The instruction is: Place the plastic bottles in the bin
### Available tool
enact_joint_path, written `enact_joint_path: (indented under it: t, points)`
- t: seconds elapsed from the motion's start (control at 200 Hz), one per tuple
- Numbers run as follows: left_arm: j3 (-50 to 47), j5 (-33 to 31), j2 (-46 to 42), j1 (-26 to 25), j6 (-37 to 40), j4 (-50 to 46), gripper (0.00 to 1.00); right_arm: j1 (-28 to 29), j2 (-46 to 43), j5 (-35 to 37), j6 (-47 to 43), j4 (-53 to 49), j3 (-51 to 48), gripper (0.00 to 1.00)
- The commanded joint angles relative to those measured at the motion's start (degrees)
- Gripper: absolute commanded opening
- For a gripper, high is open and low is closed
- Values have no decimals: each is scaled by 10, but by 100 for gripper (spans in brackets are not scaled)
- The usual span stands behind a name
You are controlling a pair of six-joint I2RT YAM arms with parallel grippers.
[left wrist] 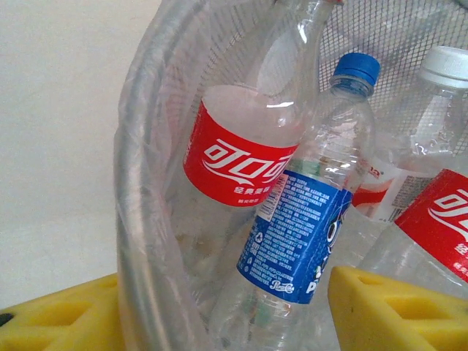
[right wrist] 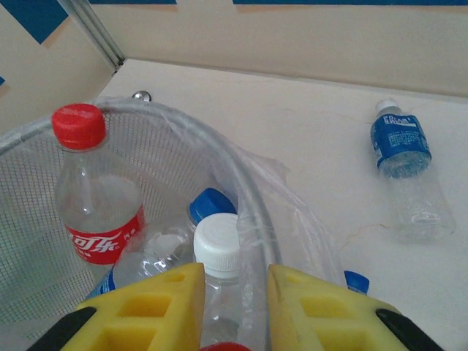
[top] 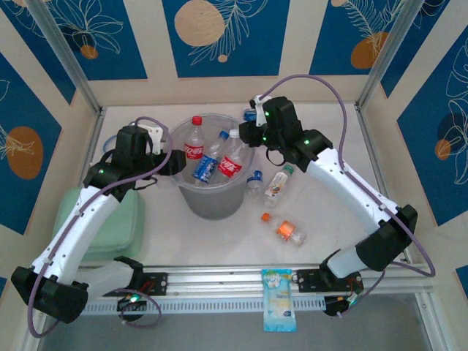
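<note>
The bin (top: 212, 201) stands at the middle of the desk (top: 329, 124), with four bottles (top: 194, 142) inside it. A pad (top: 117, 219) lies at the left edge. Right of the bin lie three more bottles (top: 278, 184). Another bottle (right wrist: 406, 168) lies toward the far edge. A packet (top: 279, 300) lies at the near edge.

Green pad (top: 126, 223) lies flat at the left of the white table (top: 344, 131); blue-and-white packet (top: 278, 301) rests across the front rail (top: 219, 278), well apart from pad; blue-and-orange wall panels (top: 219, 36) stand behind.
</note>
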Motion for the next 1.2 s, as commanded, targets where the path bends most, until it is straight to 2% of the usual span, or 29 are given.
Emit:
enact_joint_path:
  t: [0.0,0.16,0.345,0.405,0.515,0.615,0.76,0.941,1.026,1.101,1.196]
  points:
    - [8,10,2,3,-4,7,64,-3,-27,0,3,-7,-1,29]
    - [4,12,5,2,-4,14,64,-29,-42,-5,6,-18,24,36]
    - [3,10,7,2,3,9,65,-104,-62,-51,29,-28,4,46]
    - [4,8,7,3,5,8,65,-129,-72,-75,30,-26,-13,51]
    - [6,9,10,2,7,7,65,-175,-79,-106,7,-23,-42,70]
    - [5,13,13,2,3,14,65,-222,-57,-141,-27,-11,-63,76]
    - [-2,22,14,3,-6,29,65,-261,34,-171,-60,-13,-32,77]
    - [-8,30,7,3,-16,39,65,-247,203,-166,-104,-78,90,81]
    - [-2,30,9,3,-21,36,65,-236,287,-143,-111,-120,164,86]
    - [4,32,6,2,-27,43,65,-226,357,-116,-121,-144,226,94]
    - [8,29,3,2,-30,47,65,-214,433,-104,-123,-172,300,96]
